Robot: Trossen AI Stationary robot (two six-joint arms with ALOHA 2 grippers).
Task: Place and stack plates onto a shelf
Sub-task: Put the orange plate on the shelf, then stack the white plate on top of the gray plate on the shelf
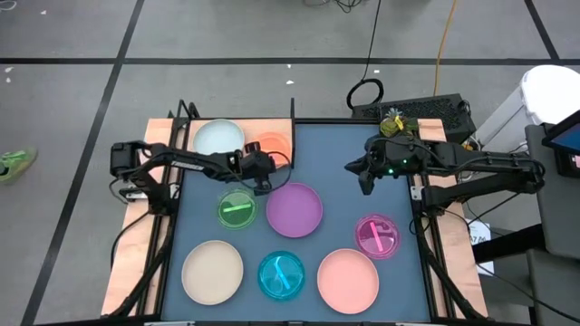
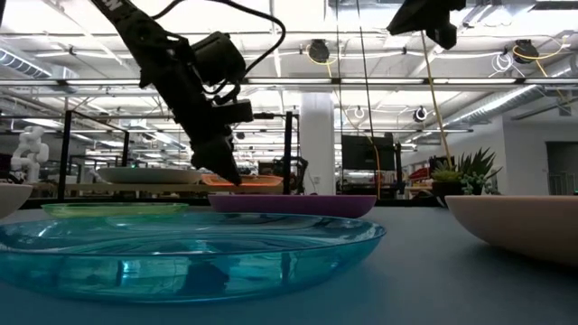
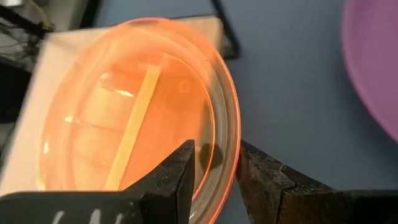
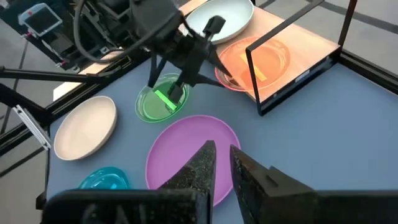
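An orange plate with a pale stripe lies over the near end of the wooden shelf, beside a pale blue-white plate. My left gripper is shut on the orange plate, reaching in from the table's left. My right gripper hangs shut and empty, high above the table's far right, and shows at the top of the low view. On the dark blue table lie the green, purple, magenta, cream, teal and salmon pink plates. My left gripper has the orange plate's rim between its two fingers, one finger inside the bowl and one outside. The fingers slant down onto the rim on the side that faces the table's middle. The plate lies over the shelf's board, and this rim reaches past the board's edge.
A thin black metal upright frames the shelf's end next to the orange plate. The purple plate and green plate lie just below the left gripper. A plant and a keyboard sit beyond the far right edge.
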